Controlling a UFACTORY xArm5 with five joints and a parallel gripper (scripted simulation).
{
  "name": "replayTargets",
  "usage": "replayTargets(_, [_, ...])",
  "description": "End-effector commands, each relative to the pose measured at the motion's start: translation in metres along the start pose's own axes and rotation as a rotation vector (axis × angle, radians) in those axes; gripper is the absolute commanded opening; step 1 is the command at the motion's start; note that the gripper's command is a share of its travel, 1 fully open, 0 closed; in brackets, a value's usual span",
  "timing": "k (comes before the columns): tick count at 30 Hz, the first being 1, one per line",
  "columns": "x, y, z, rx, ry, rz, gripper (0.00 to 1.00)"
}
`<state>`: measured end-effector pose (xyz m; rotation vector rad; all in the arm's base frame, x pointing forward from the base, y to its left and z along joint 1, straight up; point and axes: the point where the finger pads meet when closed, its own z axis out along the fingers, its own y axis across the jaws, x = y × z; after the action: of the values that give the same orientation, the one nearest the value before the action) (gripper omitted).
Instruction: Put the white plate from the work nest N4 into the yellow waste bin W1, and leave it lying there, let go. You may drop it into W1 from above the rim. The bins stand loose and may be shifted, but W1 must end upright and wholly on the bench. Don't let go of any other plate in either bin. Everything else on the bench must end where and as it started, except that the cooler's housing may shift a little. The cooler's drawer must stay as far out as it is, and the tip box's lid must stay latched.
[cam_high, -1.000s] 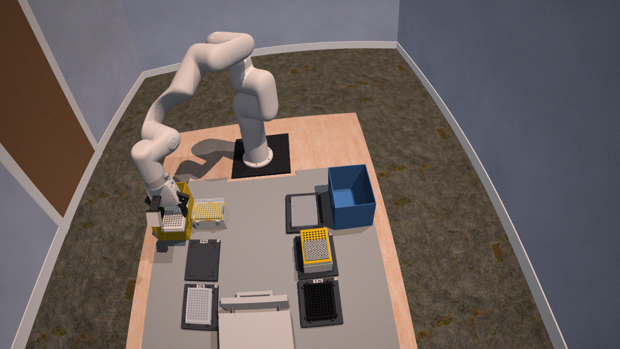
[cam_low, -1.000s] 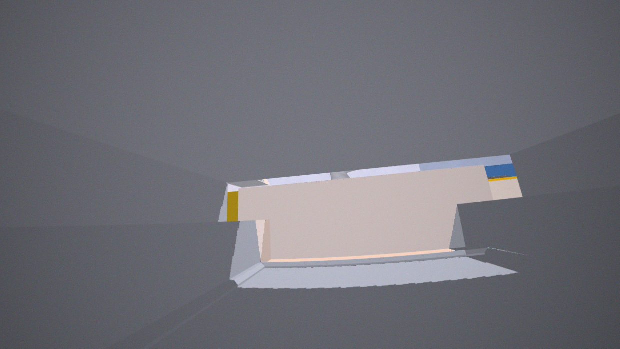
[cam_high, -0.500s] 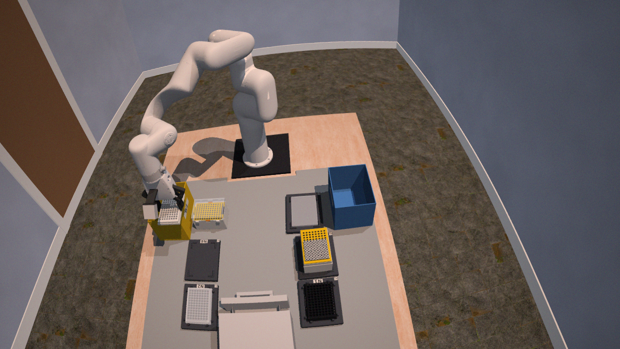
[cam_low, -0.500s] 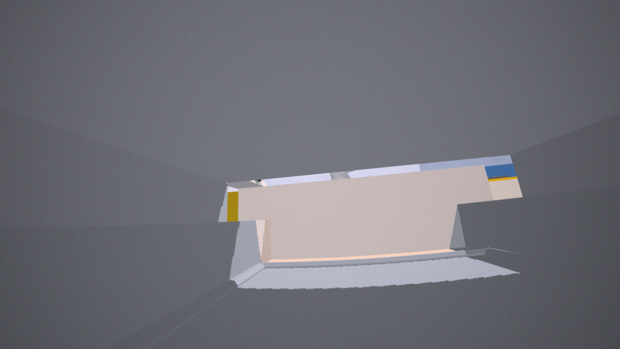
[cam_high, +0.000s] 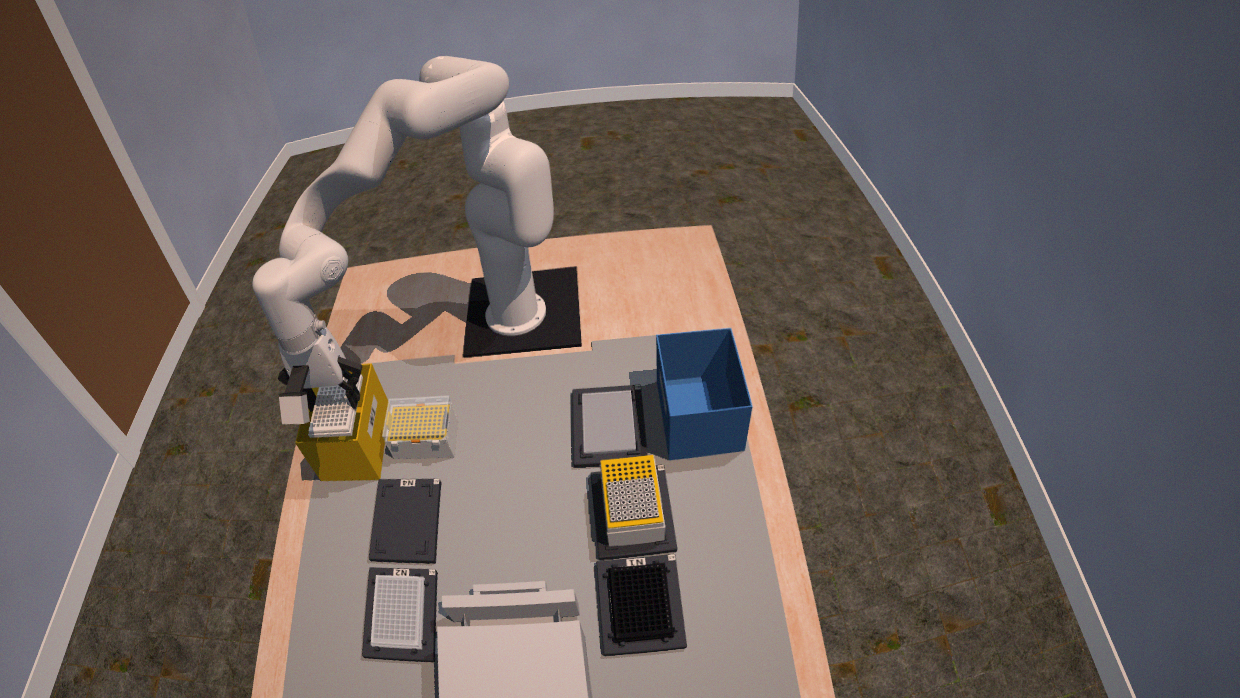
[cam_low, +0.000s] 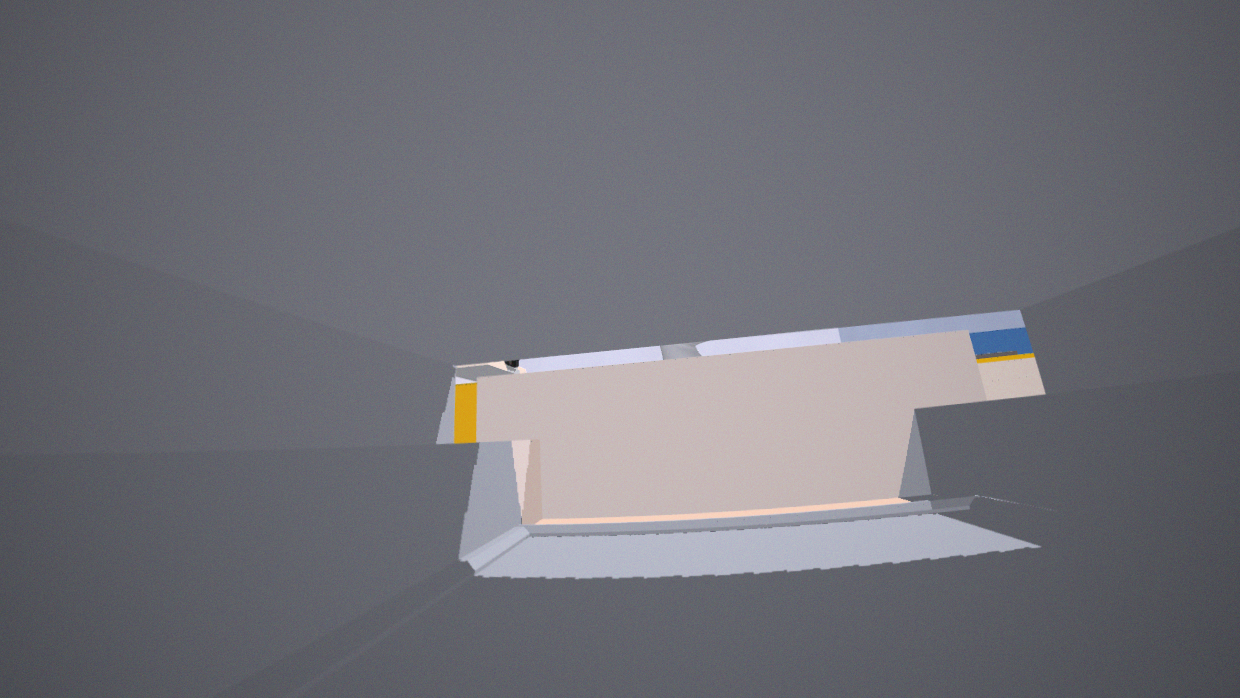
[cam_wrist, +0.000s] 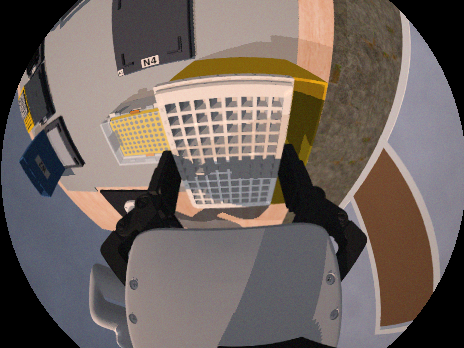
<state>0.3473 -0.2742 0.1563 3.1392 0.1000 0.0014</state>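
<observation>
The white plate (cam_wrist: 227, 142), a flat rectangular grid of square wells, is sitting clamped between the black fingers of the gripper (cam_wrist: 230, 176), hanging over the open, boxy yellow waste bin W1 (cam_high: 360, 450). How far above the rim is hard to judge. The smooth white arm (cam_high: 390, 121) is arching over and reaching down.

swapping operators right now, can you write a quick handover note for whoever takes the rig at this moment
Gripper: jaws shut on the white plate, held by its two long sides.
Plate: in the air over the yellow waste bin W1, which stands upright at the bench's corner.
Nest N4: bare, so the pick is done.
Left: check the plate is inside the rim, open the jaws, withdraw. Keep off the yellow-racked box beside the bin.
</observation>
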Motion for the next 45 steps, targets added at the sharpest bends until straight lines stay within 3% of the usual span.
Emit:
replayTargets(1, [-0.007,0.006,-0.002,-0.003,0.003,0.0,0.0])
replayTargets(13, [-0.028,0.022,-0.002,-0.003,0.003,0.0,0.0])
replayTargets(32, [-0.029,0.022,-0.002,-0.003,0.003,0.0,0.0])
replayTargets(33, [-0.029,0.022,-0.002,-0.003,0.003,0.0,1.0])
replayTargets(45, [-0.029,0.022,-0.002,-0.003,0.003,0.0,1.0])
